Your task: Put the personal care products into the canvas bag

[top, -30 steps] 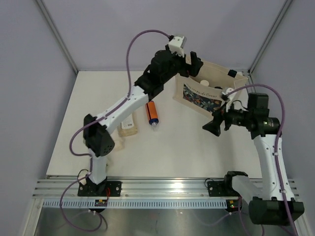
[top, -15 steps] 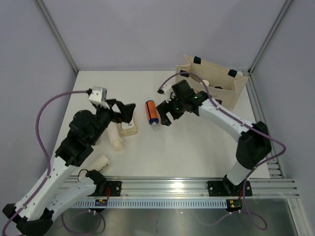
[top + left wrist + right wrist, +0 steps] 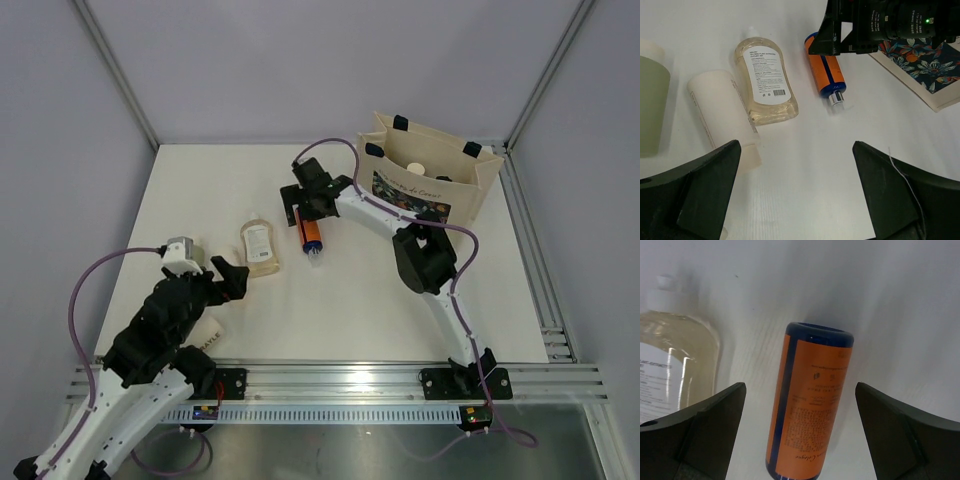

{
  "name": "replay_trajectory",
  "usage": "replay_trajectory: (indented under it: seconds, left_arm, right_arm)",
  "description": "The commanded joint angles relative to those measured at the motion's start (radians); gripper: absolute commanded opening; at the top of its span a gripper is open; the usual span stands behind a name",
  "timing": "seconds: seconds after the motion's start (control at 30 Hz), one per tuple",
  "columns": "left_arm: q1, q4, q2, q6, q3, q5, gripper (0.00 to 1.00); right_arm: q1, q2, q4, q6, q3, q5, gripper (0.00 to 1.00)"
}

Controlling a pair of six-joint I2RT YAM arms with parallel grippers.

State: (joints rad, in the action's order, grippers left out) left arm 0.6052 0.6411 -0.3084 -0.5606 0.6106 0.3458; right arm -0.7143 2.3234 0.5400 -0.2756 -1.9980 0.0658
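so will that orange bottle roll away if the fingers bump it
Probably yes: the orange bottle is round and lies on its side on the smooth white table. Its glossy wall may slip unless the right gripper, open over it, closes squarely. It looks rigid, not squashy.

The top view looks steeply down from above and behind the arm bases [image 3: 215,385], facing the far side, and sits far enough off to take in the whole desk [image 3: 380,320]. The left wrist view hangs over the near-left part and faces far and right, at middling range. The right wrist view looks almost straight down, very close on the orange tube [image 3: 810,415]. All three views share that tube and the clear bottle [image 3: 765,80] just left of it. The top and left wrist views also share the canvas bag [image 3: 412,197].
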Motion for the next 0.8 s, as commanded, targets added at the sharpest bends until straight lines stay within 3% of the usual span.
replay_trajectory:
  seconds: [0.0,0.27,0.33,0.43,0.57,0.63,0.67,0.77]
  left_arm:
    - [-0.001,0.014,-0.035,-0.021,0.003,0.032,0.99]
    - [-0.001,0.005,-0.101,-0.010,0.003,0.027,0.99]
    - [-0.002,0.011,-0.107,-0.013,0.002,0.025,0.99]
    - [-0.002,-0.001,-0.106,-0.015,-0.005,0.022,0.99]
    - [-0.002,-0.017,-0.103,-0.004,-0.012,0.015,0.99]
    - [-0.001,-0.021,-0.103,-0.002,-0.014,0.012,0.99]
    - [-0.002,-0.024,-0.101,0.001,-0.014,0.007,0.99]
    - [-0.001,-0.032,-0.101,0.002,-0.018,-0.001,0.99]
  right_arm:
    - [-0.004,0.024,0.035,-0.066,-0.044,0.063,0.98]
    - [-0.014,0.030,-0.003,-0.088,0.100,-0.011,0.79]
    - [-0.022,0.021,-0.023,-0.076,0.123,-0.008,0.67]
    - [-0.022,0.010,-0.032,-0.057,0.148,-0.020,0.58]
    - [-0.022,-0.016,-0.043,-0.002,0.168,-0.037,0.26]
    - [-0.020,-0.042,-0.051,0.061,0.174,-0.061,0.15]
    - [-0.019,-0.054,-0.049,0.084,0.177,-0.130,0.06]
    - [-0.013,-0.107,-0.014,0.222,0.168,-0.286,0.00]
